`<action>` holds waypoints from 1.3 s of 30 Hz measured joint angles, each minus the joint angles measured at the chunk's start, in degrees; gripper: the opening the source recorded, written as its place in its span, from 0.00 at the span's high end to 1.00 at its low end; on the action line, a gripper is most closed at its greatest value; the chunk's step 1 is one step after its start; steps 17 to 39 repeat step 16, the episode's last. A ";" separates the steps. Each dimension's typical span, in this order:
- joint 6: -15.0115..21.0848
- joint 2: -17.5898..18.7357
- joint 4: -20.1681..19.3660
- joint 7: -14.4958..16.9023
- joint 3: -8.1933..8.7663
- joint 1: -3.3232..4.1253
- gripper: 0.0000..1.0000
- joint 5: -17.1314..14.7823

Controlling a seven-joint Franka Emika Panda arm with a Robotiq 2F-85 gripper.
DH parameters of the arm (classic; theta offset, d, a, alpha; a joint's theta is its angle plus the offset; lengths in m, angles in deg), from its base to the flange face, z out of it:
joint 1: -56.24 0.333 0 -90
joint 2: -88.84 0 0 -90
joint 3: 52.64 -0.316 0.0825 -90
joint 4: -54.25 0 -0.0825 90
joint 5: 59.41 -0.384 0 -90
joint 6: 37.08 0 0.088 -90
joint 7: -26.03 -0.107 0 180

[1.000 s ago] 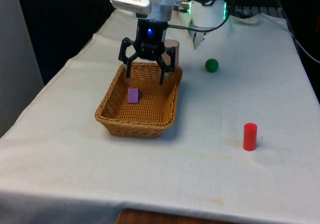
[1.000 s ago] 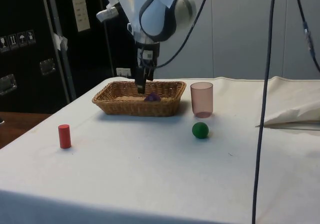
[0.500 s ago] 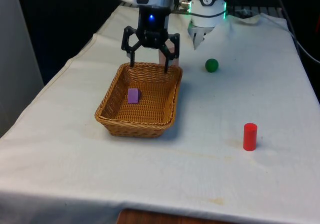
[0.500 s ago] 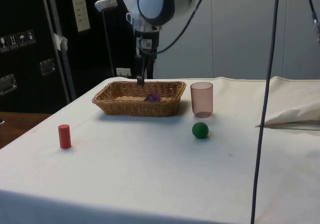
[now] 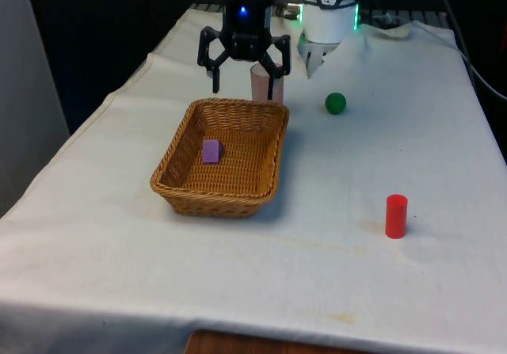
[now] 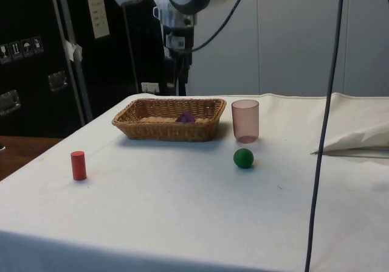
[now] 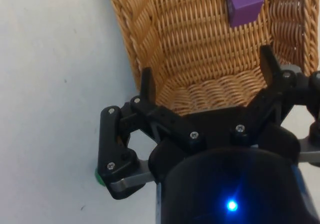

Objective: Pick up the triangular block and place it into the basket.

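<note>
**benchwatcher:** So where's the triangular block point(image 5: 211, 150) at? Looks like it's lying inside the basket point(image 5: 184, 191), on the woven floor toward the wall on the front view's left. Purple little thing, flat on the weave, nothing touching it.

**gripnerd:** Yep, same read from the wrist view. The end effector point(image 5: 245, 73) hangs above the middle of the basket, fingers spread wide with nothing between them. I'd say the drop is done and the task is basically finished; being that high over the basket makes sense if the point is to clear the wicker wall without snagging it.

**benchwatcher:** What about the other stuff on the bench point(image 5: 356, 275)?

**gripnerd:** All outside the basket. Pink cup point(image 6: 245, 120) stands upright just beyond the basket's far end, close to the rim but apart from it. Green ball point(image 5: 336, 103) sits past the cup, farther from the basket. Red cylinder point(image 5: 396, 215) stands upright well apart from the basket, on the front view's right. None of them is near the block, so I doubt they matter.
</note>
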 measured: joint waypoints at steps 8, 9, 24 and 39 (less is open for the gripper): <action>-3.84 -3.04 0.63 0.00 0.00 0.17 0.00 0.00; -4.35 -3.50 0.69 0.00 0.00 0.23 0.00 0.06; -6.47 -5.56 0.74 -0.34 0.06 0.46 0.00 0.34; -6.47 -5.56 0.74 -0.34 0.06 0.46 0.00 0.34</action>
